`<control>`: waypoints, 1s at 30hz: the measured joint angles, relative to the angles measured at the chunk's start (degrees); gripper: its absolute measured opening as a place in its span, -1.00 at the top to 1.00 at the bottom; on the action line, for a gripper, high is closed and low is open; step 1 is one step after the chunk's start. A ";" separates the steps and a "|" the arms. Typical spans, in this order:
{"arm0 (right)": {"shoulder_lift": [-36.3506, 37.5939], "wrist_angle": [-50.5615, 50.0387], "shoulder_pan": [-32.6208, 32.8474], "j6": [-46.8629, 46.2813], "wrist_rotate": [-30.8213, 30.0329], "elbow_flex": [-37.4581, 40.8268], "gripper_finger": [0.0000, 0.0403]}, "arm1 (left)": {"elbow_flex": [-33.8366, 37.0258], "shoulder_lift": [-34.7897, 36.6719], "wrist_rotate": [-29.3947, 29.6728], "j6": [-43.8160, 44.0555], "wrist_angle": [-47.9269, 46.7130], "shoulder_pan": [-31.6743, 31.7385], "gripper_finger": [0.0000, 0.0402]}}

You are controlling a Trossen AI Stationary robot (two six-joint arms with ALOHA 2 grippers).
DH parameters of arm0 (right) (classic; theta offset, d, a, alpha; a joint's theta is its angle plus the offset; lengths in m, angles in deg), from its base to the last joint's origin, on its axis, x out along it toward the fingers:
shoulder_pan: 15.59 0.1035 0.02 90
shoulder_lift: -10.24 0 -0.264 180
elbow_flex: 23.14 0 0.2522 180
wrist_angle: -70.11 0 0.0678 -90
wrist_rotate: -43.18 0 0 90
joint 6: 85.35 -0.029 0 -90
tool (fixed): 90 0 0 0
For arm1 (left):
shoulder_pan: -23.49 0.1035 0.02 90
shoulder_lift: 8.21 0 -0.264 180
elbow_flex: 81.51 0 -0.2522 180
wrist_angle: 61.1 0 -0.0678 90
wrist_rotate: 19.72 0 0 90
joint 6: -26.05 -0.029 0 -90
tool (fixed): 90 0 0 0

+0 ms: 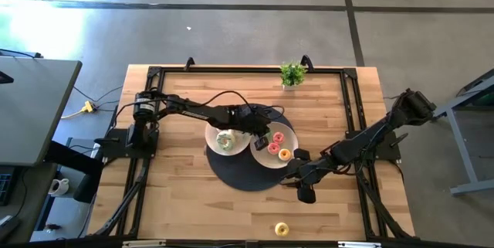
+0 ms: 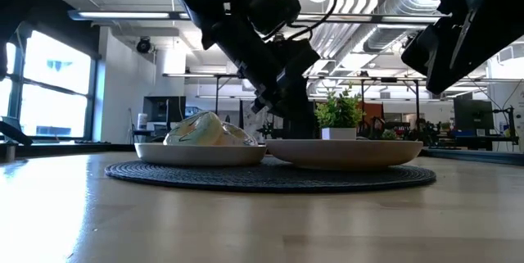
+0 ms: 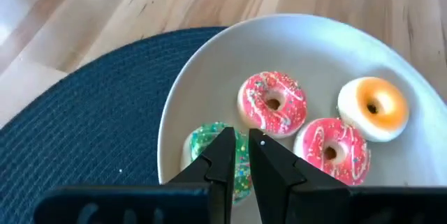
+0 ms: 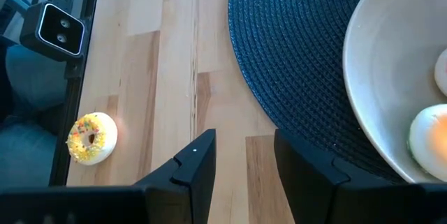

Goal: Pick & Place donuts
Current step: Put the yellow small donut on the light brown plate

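Four donuts [image 3: 272, 102] lie on the right plate [image 3: 209, 77] under the nearly closed, empty left claw [image 3: 241, 147]; one yellow donut [image 4: 91, 137] sits on the tabletop [image 4: 160, 56] near the open, empty right claw [image 4: 244, 151]

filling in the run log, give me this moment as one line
left end effector: nearly shut over green donut in right plate | right end effector: open, empty, above table | yellow donut: loose on table

Even indoor lighting, with glare at the upper left of the high view.
Ceiling strips and a window [image 2: 49, 83] brighten the low view, silhouetting the arms. The left end effector [image 3: 241, 155] blurs in close-up; donuts [image 3: 272, 102] stay sharp; the tabletop [image 1: 185, 202] carries soft shadows.
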 joint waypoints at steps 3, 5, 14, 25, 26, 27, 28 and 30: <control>0.00 0.00 0.00 0.00 -0.27 -0.02 0.29 | -0.50 -0.02 -1.24 0.01 -1.23 0.00 0.79; 0.00 0.03 0.00 0.00 -1.32 0.00 0.30 | -2.36 -0.02 -4.84 0.03 -3.21 0.00 0.79; 0.00 0.08 -0.44 0.02 -10.00 0.00 0.29 | -17.47 1.05 -13.38 -1.42 -27.43 -0.97 0.79; -0.02 1.97 1.34 0.02 -9.28 -0.02 0.43 | -25.94 4.43 -11.21 -4.10 -46.69 -6.53 0.79; -0.02 2.06 1.56 0.00 -9.56 0.00 0.44 | -25.71 5.33 -9.49 -3.90 -47.70 -7.19 0.79; -0.02 2.16 1.76 -0.08 -10.05 -0.01 0.46 | -24.82 6.37 -7.44 -3.03 -49.69 -7.96 0.79; -0.02 2.30 1.94 -0.23 -10.30 -0.01 0.47 | -23.91 7.38 -4.97 -1.90 -52.18 -8.88 0.79; -0.02 2.41 2.21 -1.24 -10.28 -0.01 0.50 | -22.34 9.81 -0.36 0.33 -54.02 -10.96 0.79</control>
